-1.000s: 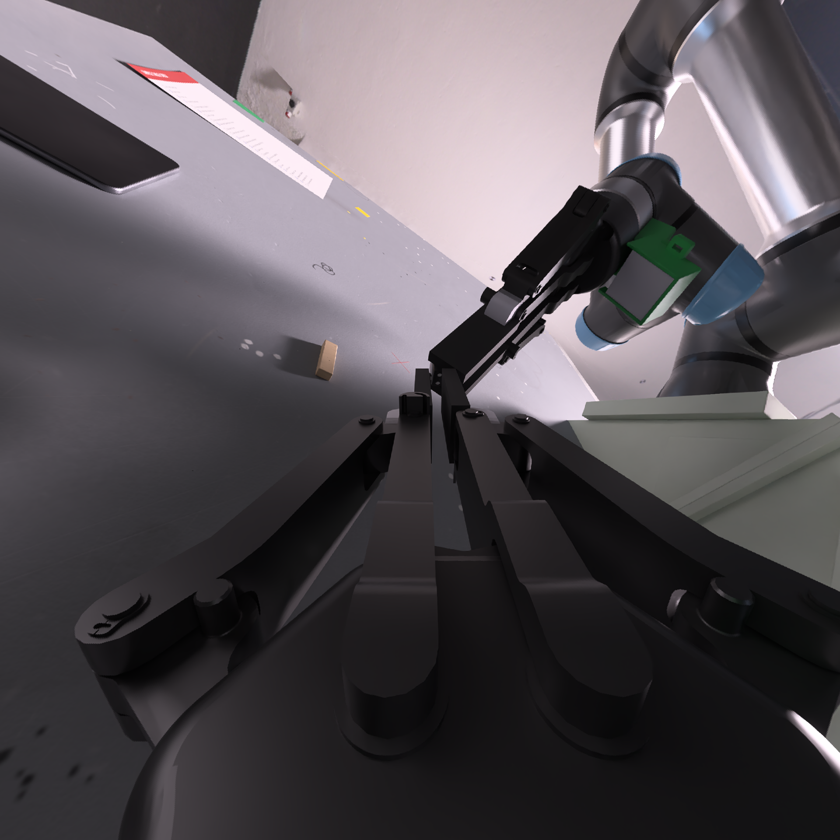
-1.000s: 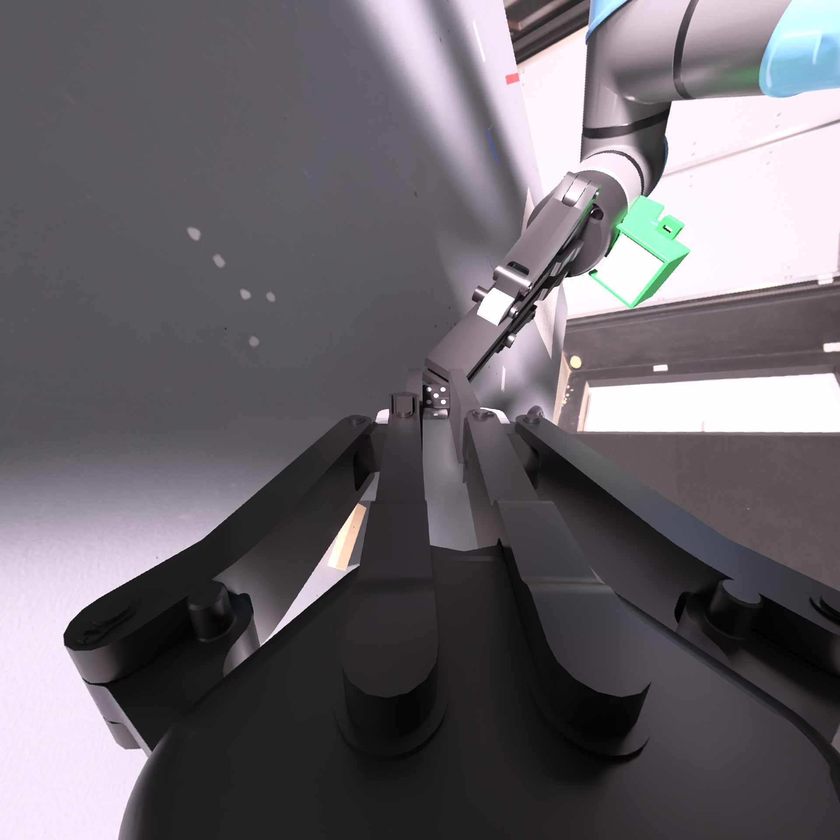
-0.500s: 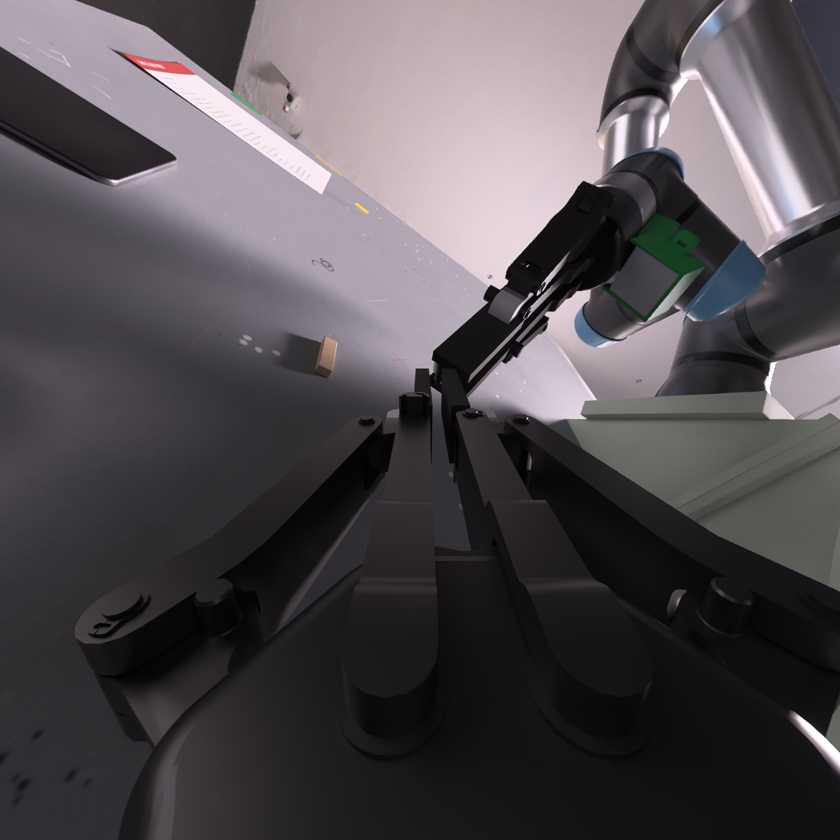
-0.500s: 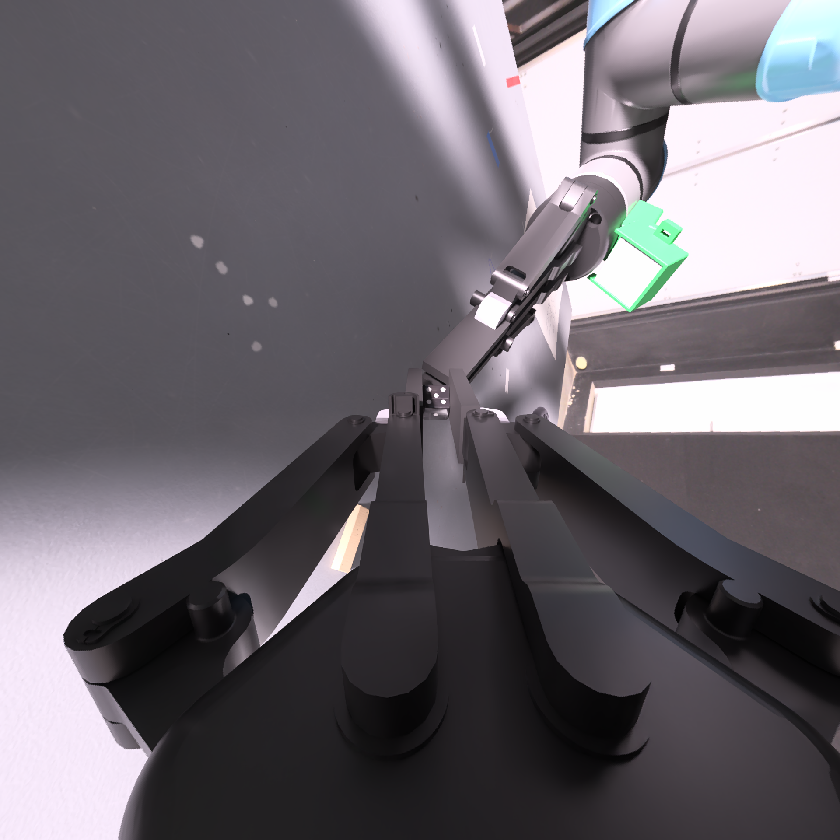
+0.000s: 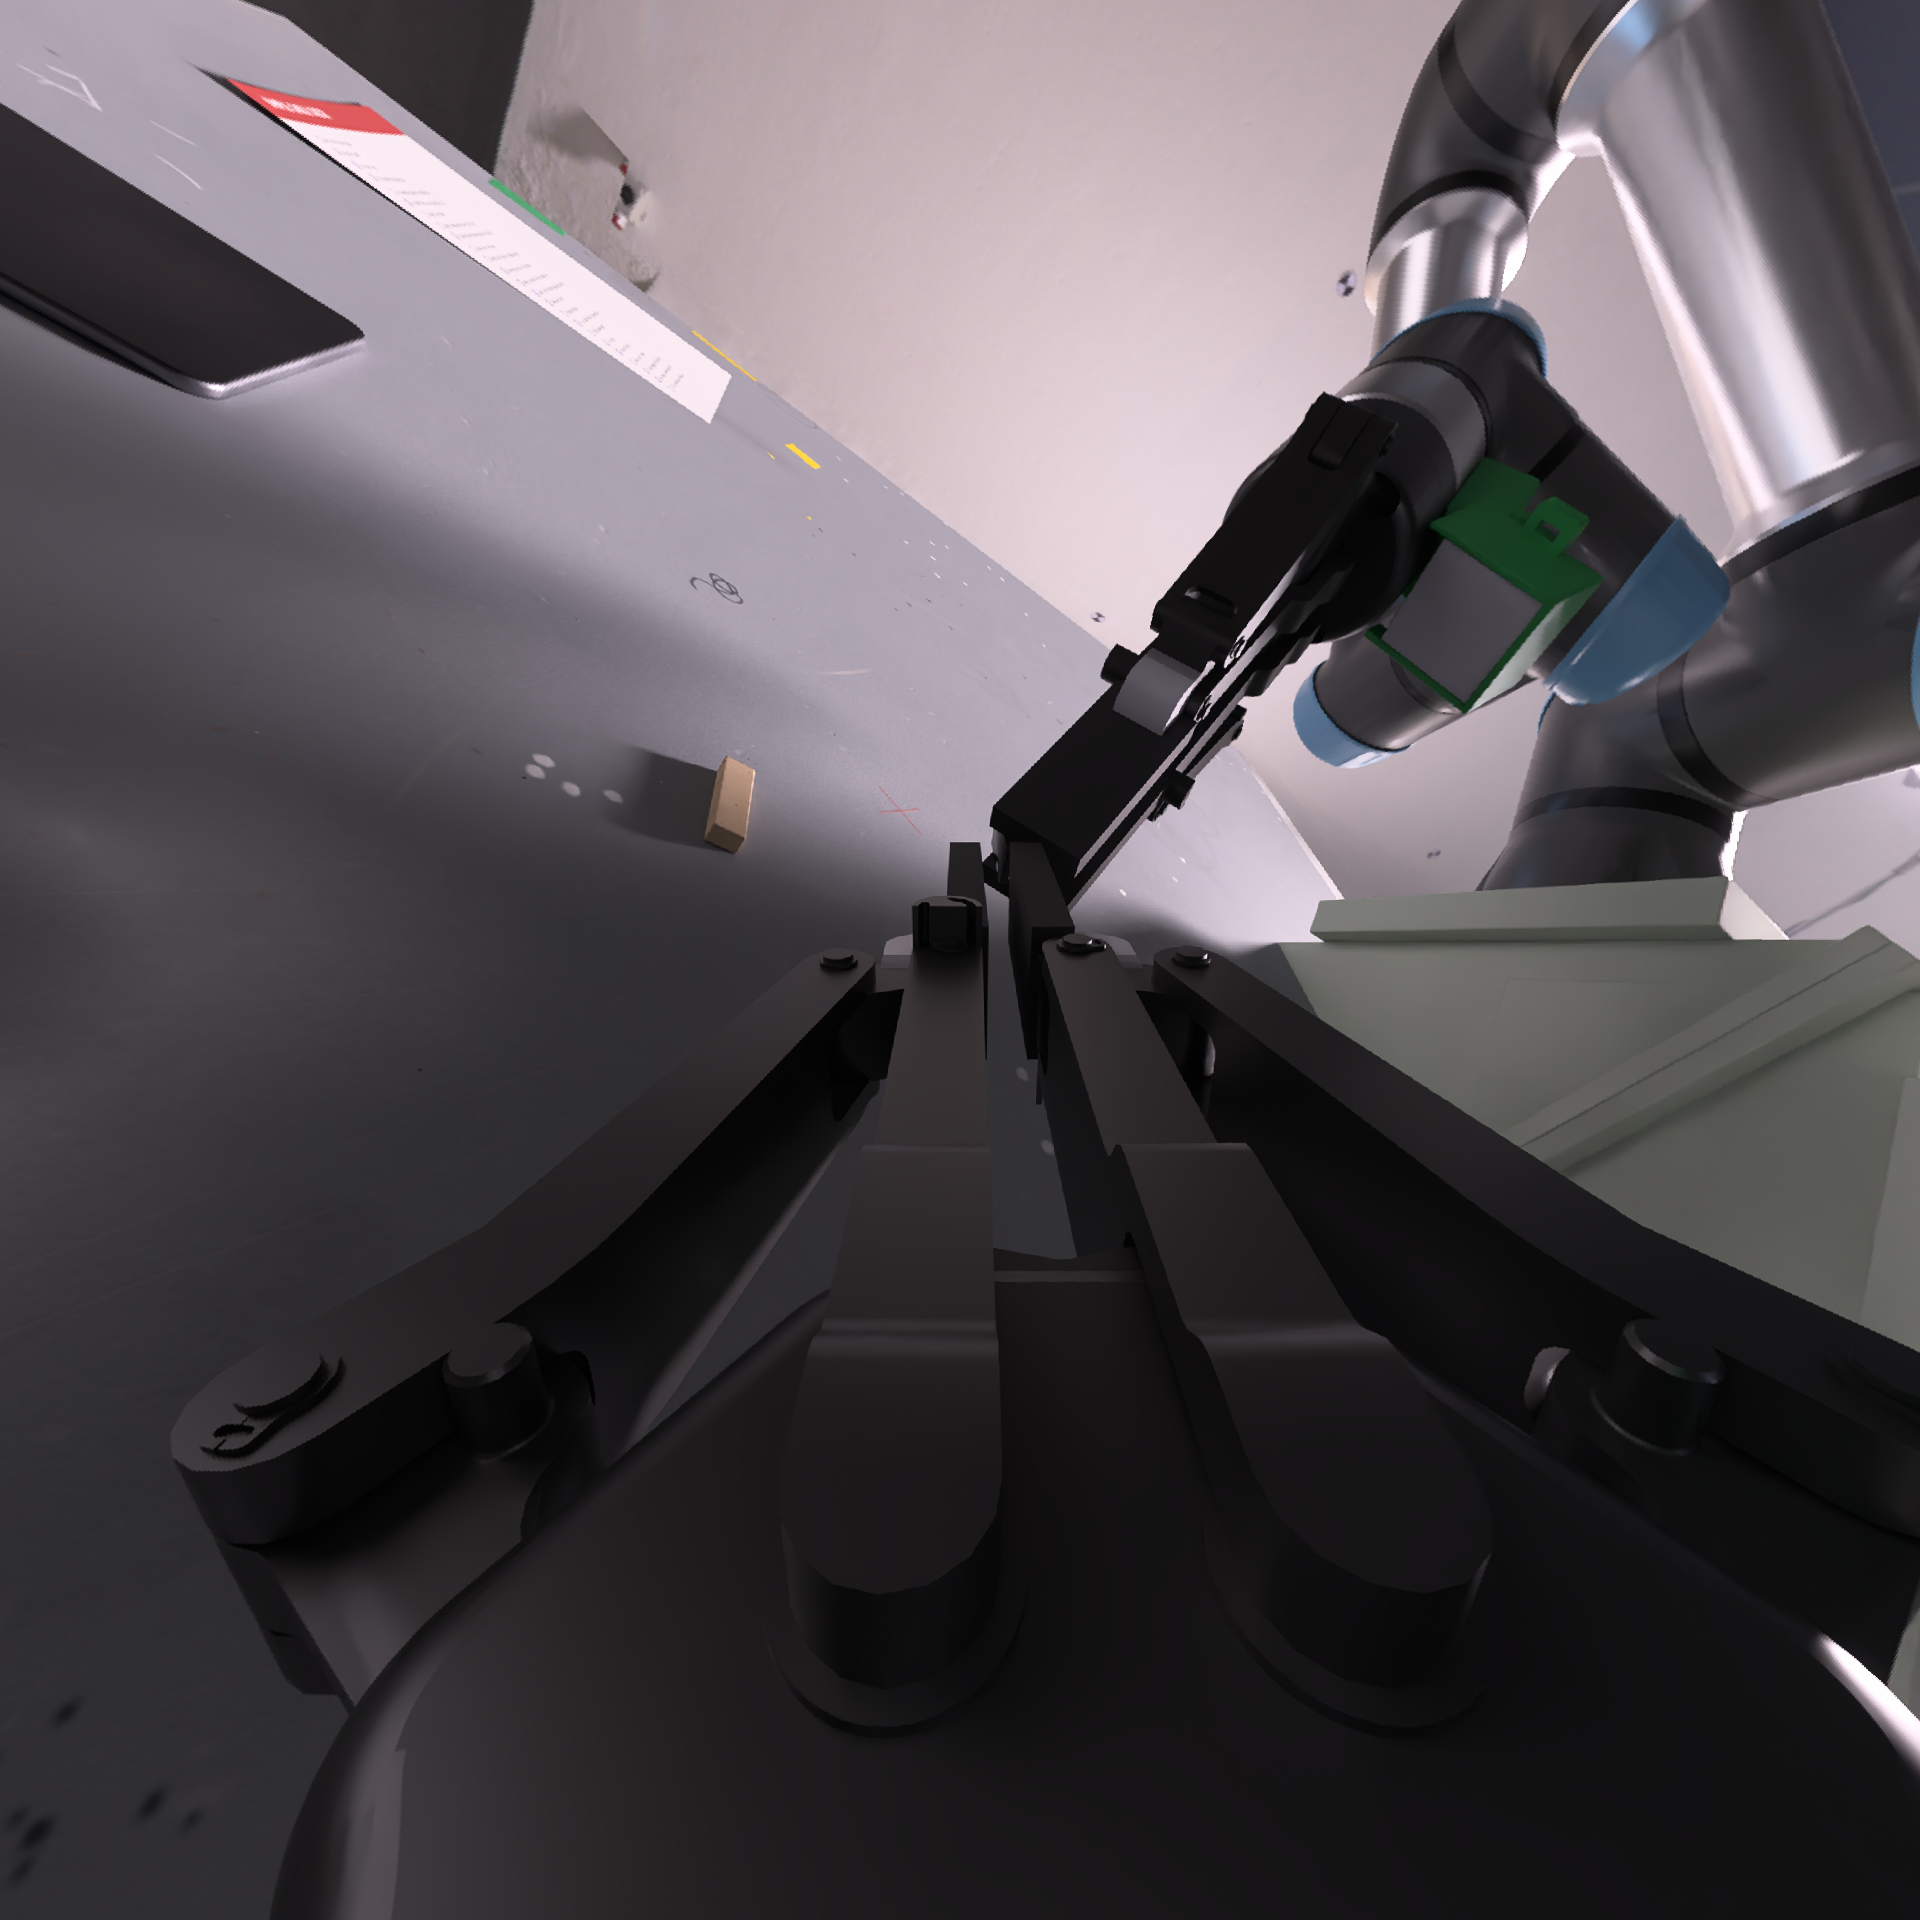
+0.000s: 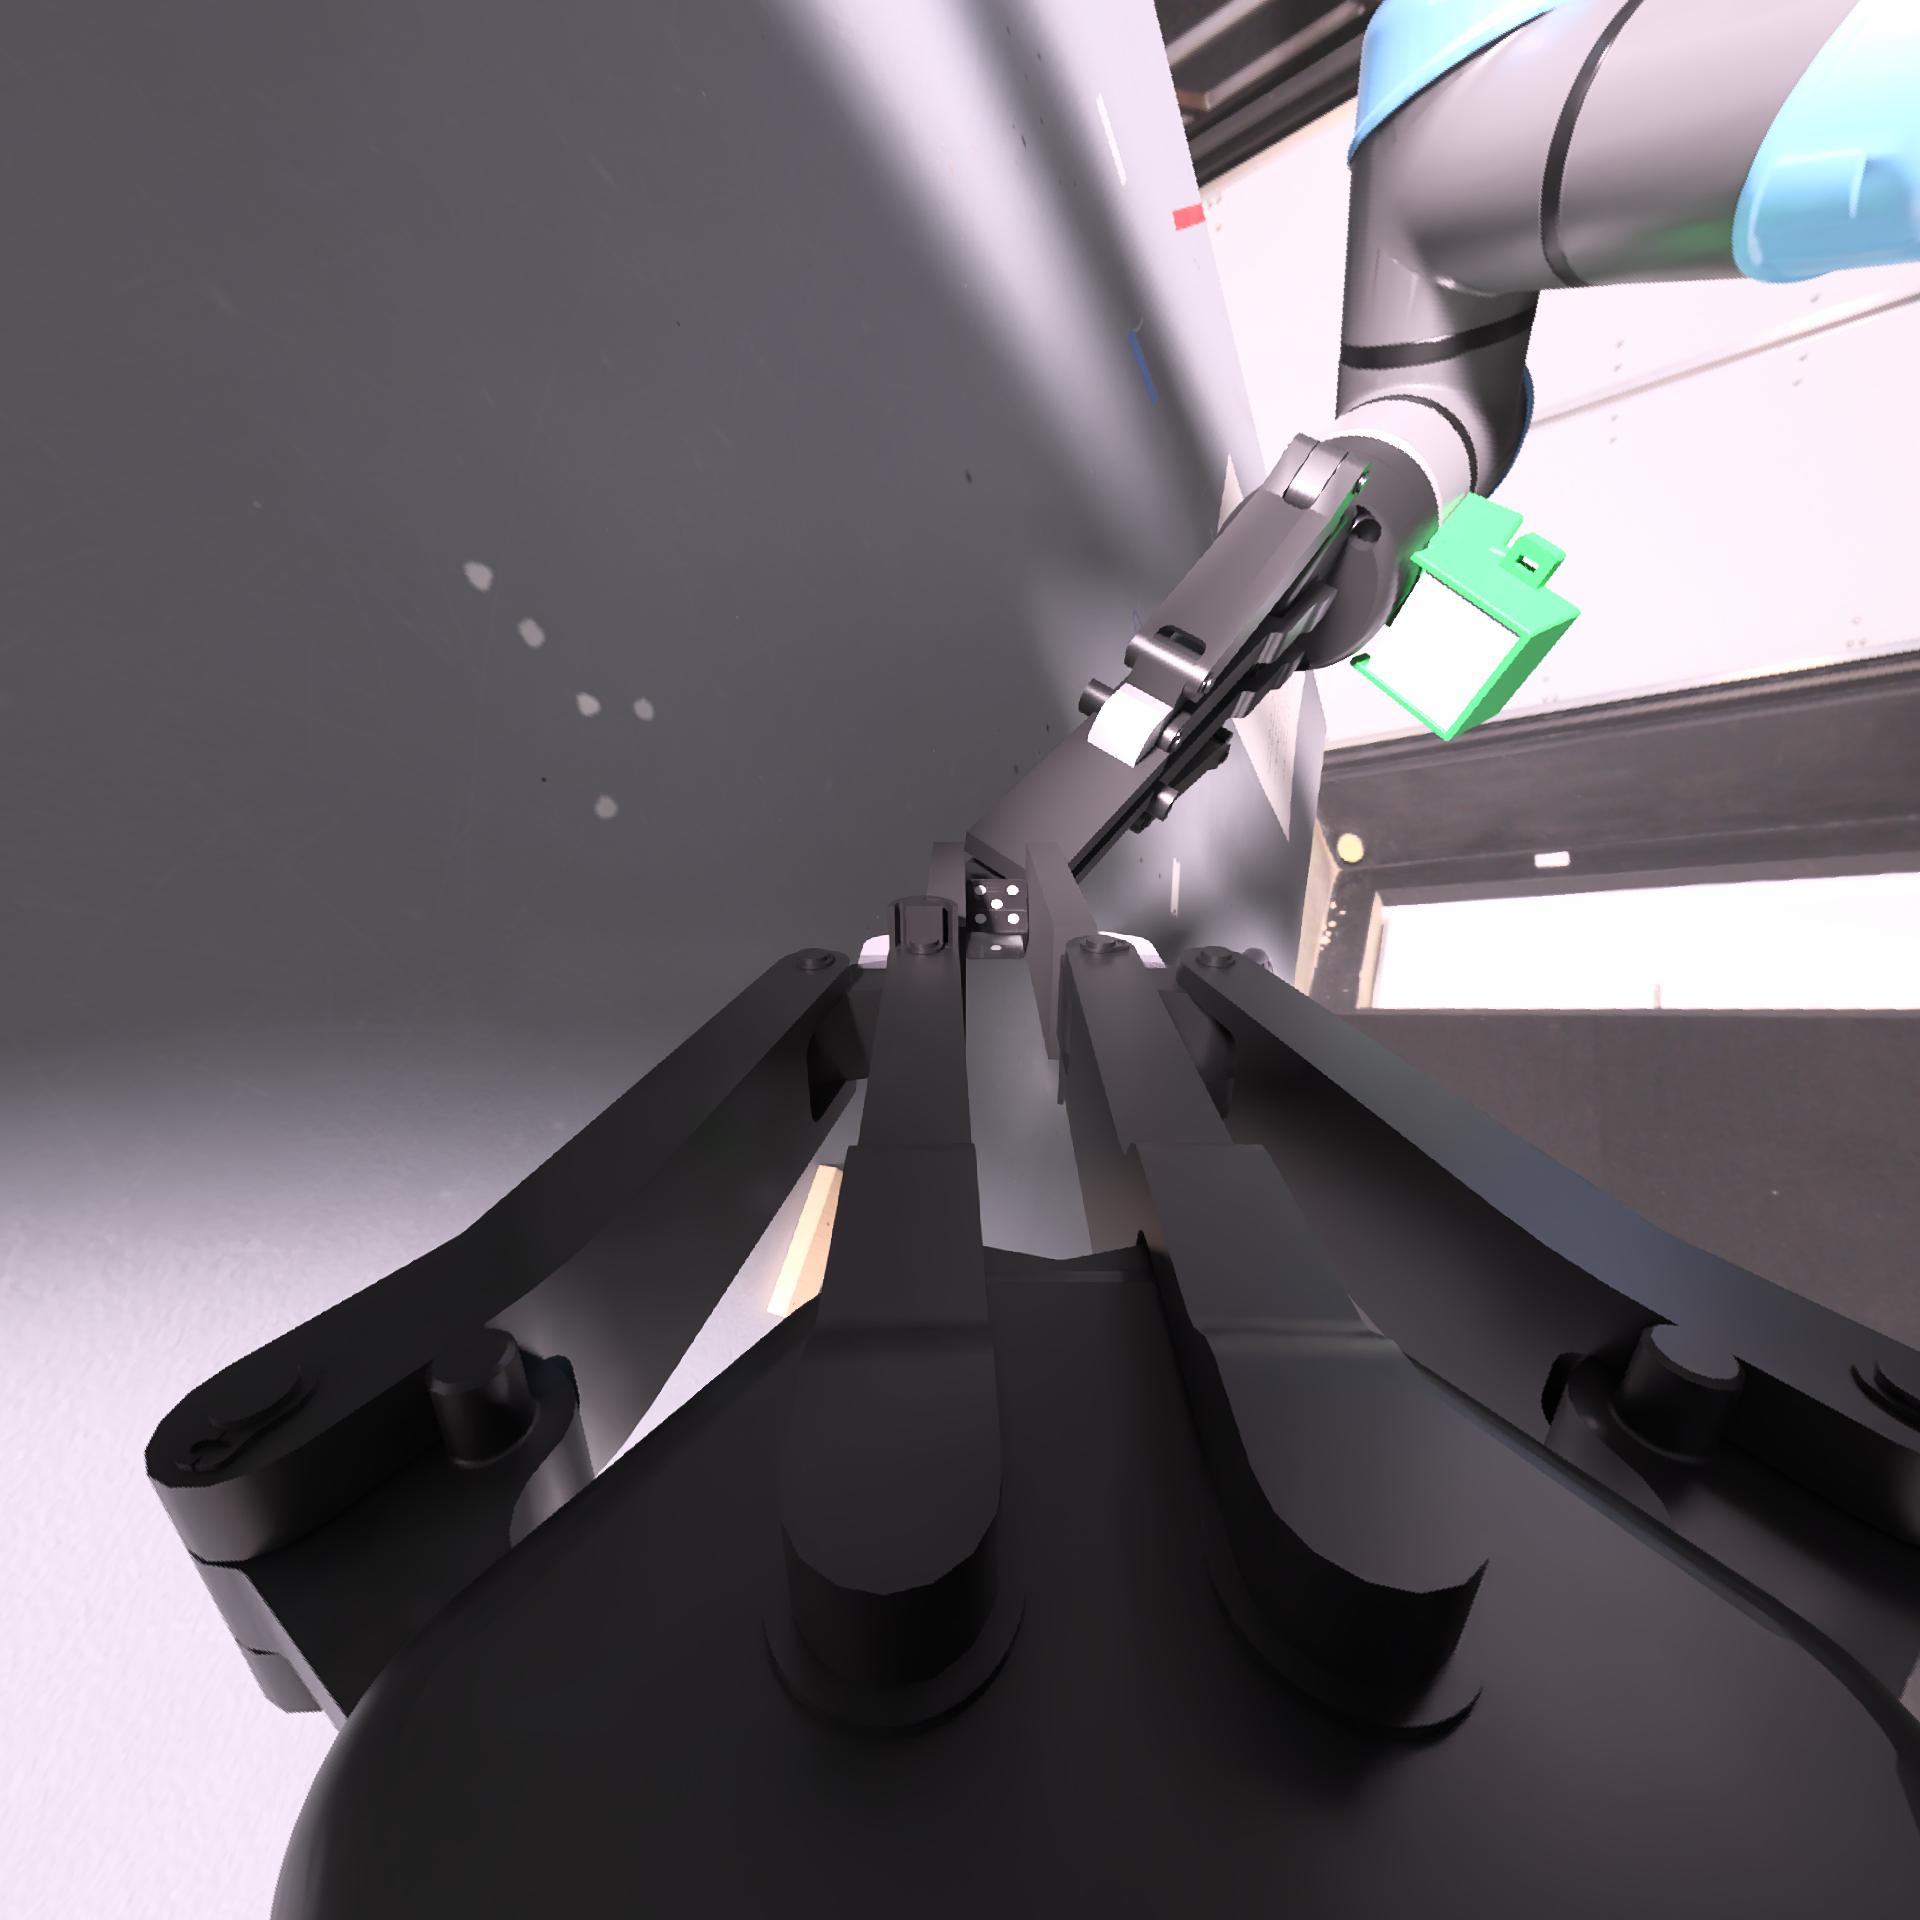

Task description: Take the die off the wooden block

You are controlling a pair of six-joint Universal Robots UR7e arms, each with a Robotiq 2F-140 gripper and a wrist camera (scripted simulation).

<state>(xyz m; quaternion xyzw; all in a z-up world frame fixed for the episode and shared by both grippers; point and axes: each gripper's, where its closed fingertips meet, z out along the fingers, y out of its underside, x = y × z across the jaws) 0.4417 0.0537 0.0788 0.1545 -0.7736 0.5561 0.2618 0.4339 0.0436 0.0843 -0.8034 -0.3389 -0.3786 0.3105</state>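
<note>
A black die (image 6: 997, 907) with white pips sits between the fingertips of my right gripper (image 6: 995, 914), which is shut on it and holds it above the grey table (image 5: 416, 623). The wooden block (image 5: 730, 803) lies alone on the table, to the left of both grippers. A sliver of it shows through the linkage in the right wrist view (image 6: 805, 1242). My left gripper (image 5: 997, 883) is shut, with only a thin slit and nothing visible in it. Its tip (image 6: 997, 844) meets the right gripper's tip (image 5: 1023, 836) at the die. The die is hidden in the left wrist view.
A black tablet (image 5: 135, 281) and a white sheet with a red header (image 5: 499, 239) lie at the far left of the table. A pale grey-green pedestal (image 5: 1558, 1039) stands to the right. The right arm (image 5: 1558, 520) reaches in from the upper right.
Almost nothing. Both views have drifted slightly: the block sits a touch farther left and higher in the left wrist view. The die stays gripped, the tips still together.
</note>
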